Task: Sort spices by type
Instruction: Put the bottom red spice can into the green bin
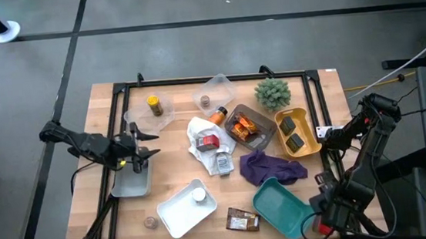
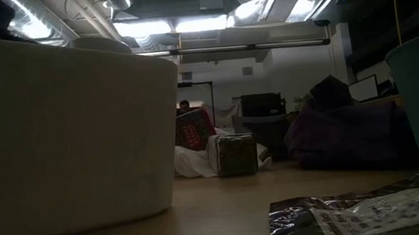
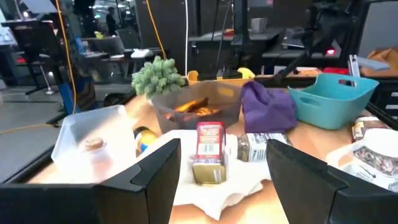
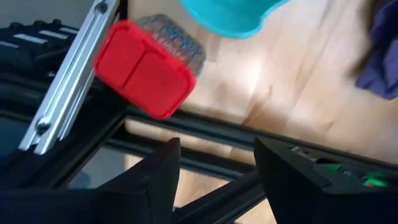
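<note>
- Now the left gripper [image 1: 148, 151] hangs over the gray tray [image 1: 130, 185] on the left, fingers apart, holding nothing.
- The right gripper [image 1: 332, 204] waits by the teal bin [image 1: 279, 206], fingers apart.

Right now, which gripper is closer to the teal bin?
Right. The right gripper sits just beside the teal bin at the table's near right corner; the left gripper is across the table, over the grey tray.
</note>
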Controlling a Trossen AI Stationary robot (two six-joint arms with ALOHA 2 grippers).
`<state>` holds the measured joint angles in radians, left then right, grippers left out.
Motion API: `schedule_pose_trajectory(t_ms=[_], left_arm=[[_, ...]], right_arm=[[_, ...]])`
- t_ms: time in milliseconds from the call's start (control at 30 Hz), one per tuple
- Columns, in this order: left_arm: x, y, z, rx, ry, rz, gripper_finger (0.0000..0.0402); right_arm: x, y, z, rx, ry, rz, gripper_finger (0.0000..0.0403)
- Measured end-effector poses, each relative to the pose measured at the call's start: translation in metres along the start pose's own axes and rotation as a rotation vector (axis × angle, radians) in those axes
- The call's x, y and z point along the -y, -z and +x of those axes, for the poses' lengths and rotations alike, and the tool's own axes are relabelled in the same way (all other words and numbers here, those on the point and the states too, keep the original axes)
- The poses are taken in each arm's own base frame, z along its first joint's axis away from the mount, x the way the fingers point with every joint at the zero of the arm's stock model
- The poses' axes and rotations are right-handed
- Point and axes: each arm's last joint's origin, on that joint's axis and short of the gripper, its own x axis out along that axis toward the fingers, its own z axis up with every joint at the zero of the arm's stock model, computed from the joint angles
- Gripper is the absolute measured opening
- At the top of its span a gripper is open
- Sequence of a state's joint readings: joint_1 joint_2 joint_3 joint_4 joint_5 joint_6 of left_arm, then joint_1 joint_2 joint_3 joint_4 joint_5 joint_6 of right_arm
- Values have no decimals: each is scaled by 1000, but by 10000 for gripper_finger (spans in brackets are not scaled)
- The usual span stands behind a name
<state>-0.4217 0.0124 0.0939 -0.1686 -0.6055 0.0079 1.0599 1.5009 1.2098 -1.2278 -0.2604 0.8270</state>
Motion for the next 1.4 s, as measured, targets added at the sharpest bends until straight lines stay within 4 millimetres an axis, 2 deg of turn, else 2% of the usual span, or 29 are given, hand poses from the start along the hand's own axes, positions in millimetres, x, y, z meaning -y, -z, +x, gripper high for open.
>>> schedule_pose_trajectory(t_ms=[67,733,967,1233,1400], left_arm=[[1,4,1,-14,0,12,224],[1,5,1,-14,0,31,224],[1,5,1,-14,0,28,224],[1,5,1,-15,-1,27,224],[1,5,1,-15,0,27,224]], right_arm=[[-1,0,0,-14,-17,5,205],[-14,-12,-2,113,-149,-82,205],[-16,-13,-2,141,-162,-182,205],[-22,-16,-3,200,-190,-189,205],[-27,-12,-1,195,-190,-285,205]])
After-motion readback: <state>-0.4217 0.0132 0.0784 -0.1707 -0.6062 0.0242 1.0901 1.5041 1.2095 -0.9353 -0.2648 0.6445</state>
